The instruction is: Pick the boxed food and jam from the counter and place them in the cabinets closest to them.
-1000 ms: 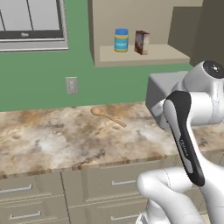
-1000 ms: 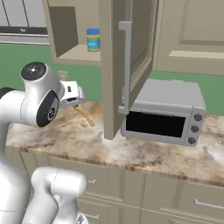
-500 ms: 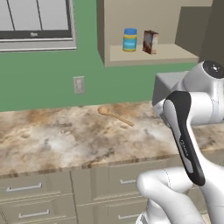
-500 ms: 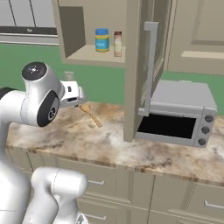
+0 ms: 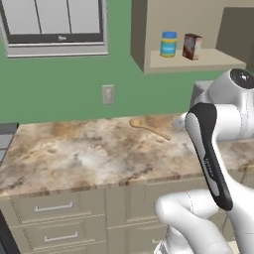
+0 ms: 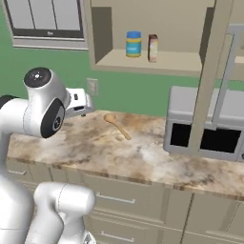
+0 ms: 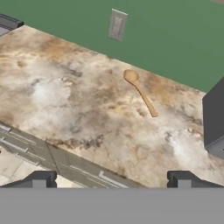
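Marbled beige-brown desk (image 5: 89, 154) over tan drawers (image 5: 49, 208), against a green wall (image 5: 64, 84) with a wall outlet (image 5: 108, 94) and a white-framed window (image 5: 54, 25) above; bearing a wooden spoon (image 7: 141, 92) near the wall and a grey microwave (image 6: 205, 124) with its door closed. Open tan cabinets (image 6: 157, 62), on the shelf the boxed food (image 5: 192, 46) upright just beside a blue-lidded jar (image 5: 168, 44). End effector (image 7: 111, 179) over the front edge of the desk, jaws spread wide, holding nothing.
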